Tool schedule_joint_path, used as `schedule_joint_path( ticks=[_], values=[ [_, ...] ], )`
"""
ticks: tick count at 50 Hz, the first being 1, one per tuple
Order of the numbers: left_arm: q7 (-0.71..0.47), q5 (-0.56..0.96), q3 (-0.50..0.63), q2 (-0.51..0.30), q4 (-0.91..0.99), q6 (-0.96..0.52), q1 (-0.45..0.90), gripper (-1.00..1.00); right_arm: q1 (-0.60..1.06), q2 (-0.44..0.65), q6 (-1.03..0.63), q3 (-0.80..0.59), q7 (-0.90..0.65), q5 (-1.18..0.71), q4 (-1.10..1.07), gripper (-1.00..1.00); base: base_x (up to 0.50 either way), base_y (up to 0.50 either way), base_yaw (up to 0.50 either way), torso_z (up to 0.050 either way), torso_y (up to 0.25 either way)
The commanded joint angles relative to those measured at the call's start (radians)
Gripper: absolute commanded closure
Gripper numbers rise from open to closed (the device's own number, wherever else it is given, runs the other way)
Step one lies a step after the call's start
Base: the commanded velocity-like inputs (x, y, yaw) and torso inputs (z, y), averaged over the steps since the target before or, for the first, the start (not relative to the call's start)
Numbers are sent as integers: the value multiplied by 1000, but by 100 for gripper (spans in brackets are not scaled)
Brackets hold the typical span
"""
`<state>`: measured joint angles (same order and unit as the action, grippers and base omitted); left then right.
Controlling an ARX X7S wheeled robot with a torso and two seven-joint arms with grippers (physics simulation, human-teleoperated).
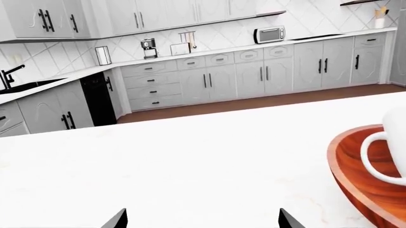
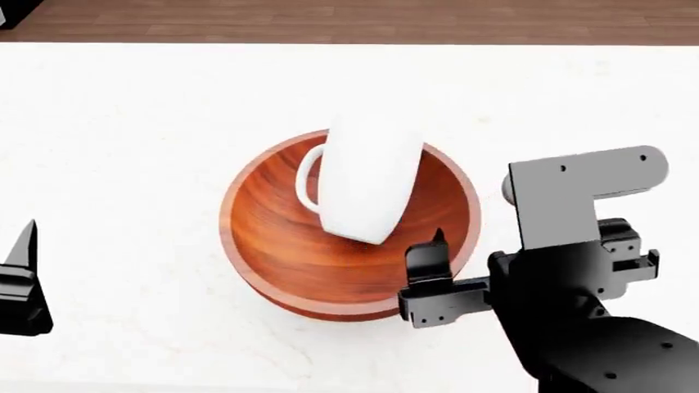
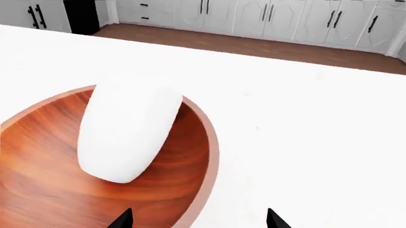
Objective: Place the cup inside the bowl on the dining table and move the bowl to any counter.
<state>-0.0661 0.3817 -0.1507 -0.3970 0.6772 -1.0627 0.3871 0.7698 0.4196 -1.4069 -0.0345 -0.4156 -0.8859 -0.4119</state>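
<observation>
The cup (image 2: 366, 176) lay tipped inside the bowl (image 2: 273, 246) on the dining table (image 2: 131, 106). Our right gripper (image 2: 431, 274) hung open and empty right at the bowl's near rim. Our left gripper (image 2: 22, 282), open too, was farther away, so the right one was nearer.

Right arm: I see it reaching in from the near right of the bowl (image 2: 295, 270).
Right gripper (image 3: 198, 219): its two dark fingertips stand apart, straddling the bowl's near-right rim, holding nothing.
Left gripper (image 1: 201, 219): well left of the bowl; its fingertips are spread wide over bare tabletop.
</observation>
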Motion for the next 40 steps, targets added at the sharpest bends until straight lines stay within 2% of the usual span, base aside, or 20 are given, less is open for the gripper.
schedule_joint_path(
  ticks=[1, 5, 11, 40],
  values=[
    [11, 2, -8, -2, 2, 28, -20, -100, 29, -32, 27, 21, -7, 29, 152, -100, 0, 0, 0, 0, 0],
    [-2, -11, 19, 11, -15, 39, -10, -100, 39, -55, 23, 40, -5, 14, 195, -100, 0, 0, 0, 0, 0],
    [13, 6, -14, -5, -2, 36, -27, -100, 87, -105, 3, 64, 5, -11, 327, -100, 0, 0, 0, 0, 0],
    [4, 8, -4, -4, -13, 55, -43, -100, 66, -135, 221, 3, 101, 76, 559, -100, 0, 0, 0, 0, 0]
  ],
)
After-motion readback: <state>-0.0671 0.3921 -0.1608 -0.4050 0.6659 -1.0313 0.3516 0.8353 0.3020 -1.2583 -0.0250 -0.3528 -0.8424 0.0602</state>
